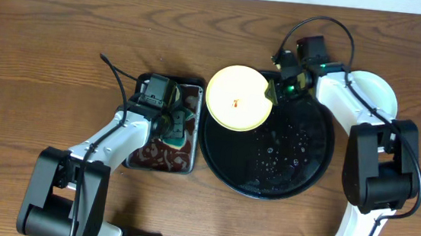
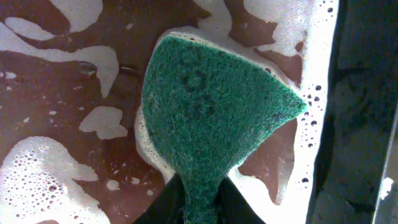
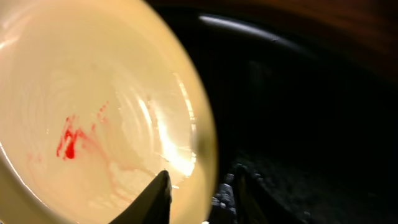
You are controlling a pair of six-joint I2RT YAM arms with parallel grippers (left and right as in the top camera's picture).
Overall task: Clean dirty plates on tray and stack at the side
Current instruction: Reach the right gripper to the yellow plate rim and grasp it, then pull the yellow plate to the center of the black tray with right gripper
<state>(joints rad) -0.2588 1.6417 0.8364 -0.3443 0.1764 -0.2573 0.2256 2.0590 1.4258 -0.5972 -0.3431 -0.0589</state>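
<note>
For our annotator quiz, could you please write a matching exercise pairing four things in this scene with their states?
1 sponge
2 yellow plate
3 tray
4 pan

a holds brown foamy liquid
b about to be held at its rim by the right gripper
c held by the left gripper
d round, dotted with droplets

Pairs: 1-c; 2-b; 3-d; 4-a

Overhead view looks straight down on the counter (image 1: 50, 27); left wrist camera hugs the sponge (image 2: 211, 112), right the yellow plate (image 3: 93, 124), both visible overhead.
</note>
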